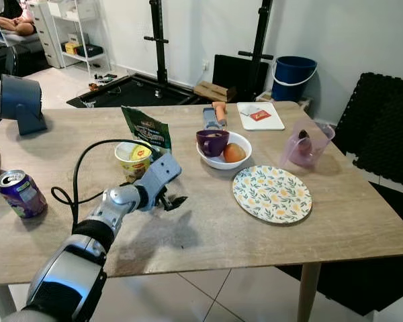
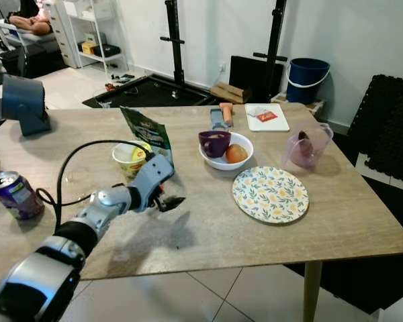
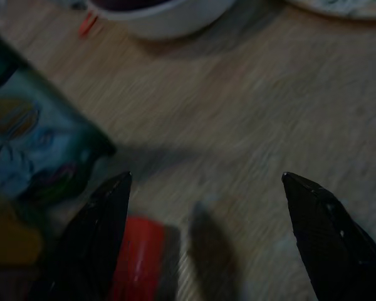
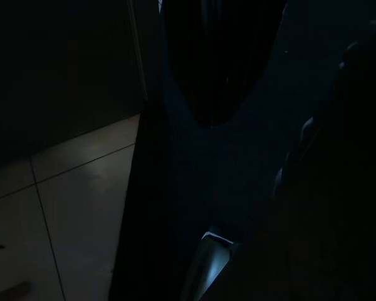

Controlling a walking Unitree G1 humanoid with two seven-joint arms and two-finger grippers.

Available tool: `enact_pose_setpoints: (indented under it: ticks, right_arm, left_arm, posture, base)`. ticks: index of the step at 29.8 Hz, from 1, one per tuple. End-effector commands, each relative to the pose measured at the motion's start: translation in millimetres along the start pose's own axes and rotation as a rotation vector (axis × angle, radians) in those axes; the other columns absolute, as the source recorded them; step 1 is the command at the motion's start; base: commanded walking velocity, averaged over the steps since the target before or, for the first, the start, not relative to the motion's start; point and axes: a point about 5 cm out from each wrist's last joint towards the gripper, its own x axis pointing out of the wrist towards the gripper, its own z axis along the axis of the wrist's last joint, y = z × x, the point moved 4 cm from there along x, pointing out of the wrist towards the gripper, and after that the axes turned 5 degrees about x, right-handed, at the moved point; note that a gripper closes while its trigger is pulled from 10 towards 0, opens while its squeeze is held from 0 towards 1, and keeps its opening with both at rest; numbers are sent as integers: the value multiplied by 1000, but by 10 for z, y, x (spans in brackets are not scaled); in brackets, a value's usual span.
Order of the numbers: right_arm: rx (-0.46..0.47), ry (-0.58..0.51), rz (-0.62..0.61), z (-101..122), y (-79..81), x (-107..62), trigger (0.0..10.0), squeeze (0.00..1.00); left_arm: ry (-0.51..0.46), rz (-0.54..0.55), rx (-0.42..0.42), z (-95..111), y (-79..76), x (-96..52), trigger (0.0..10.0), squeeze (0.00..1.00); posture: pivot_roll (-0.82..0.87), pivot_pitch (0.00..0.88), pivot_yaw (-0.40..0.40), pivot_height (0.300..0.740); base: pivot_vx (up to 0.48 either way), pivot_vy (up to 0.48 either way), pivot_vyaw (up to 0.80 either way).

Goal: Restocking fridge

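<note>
My left gripper (image 1: 172,200) hovers low over the wooden table (image 1: 208,228), open, with nothing between its fingers. In the left wrist view the two black fingertips (image 3: 109,200) stand wide apart over wood, with a red object beside the left one. Just behind the gripper stands a yellow-green noodle cup (image 1: 133,159), with a green snack bag (image 1: 146,131) upright behind it. A white bowl (image 1: 242,143) to the gripper's right holds a purple cup (image 1: 212,141) and an orange (image 1: 234,153). A purple drink can (image 1: 21,193) stands at the near left. The right arm hangs idle in the dark over floor tiles (image 4: 62,207).
A floral plate (image 1: 271,193) lies right of centre, and a pink jug (image 1: 306,143) stands behind it. A white cutting board (image 1: 260,115) and a carrot (image 1: 219,111) lie at the far edge. A grey lamp-like object (image 1: 20,102) stands far left. A blue bucket (image 1: 293,77) stands beyond.
</note>
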Motion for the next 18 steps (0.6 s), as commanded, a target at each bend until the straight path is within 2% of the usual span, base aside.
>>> enact_pose_setpoints:
  ticks: [1,18]
  right_arm:
    - [7,-34,6,85,78,16,10000,0]
    - [13,-28,6,51,87,17,10000,0]
  left_arm:
    - [45,26,0,-63,97,-54,10000,0]
    - [139,76,-63,-276,146,-117,10000,0]
  posture:
    - [-43,25,44,740]
    - [-53,30,49,740]
  base:
    - [0,0,0]
    - [0,0,0]
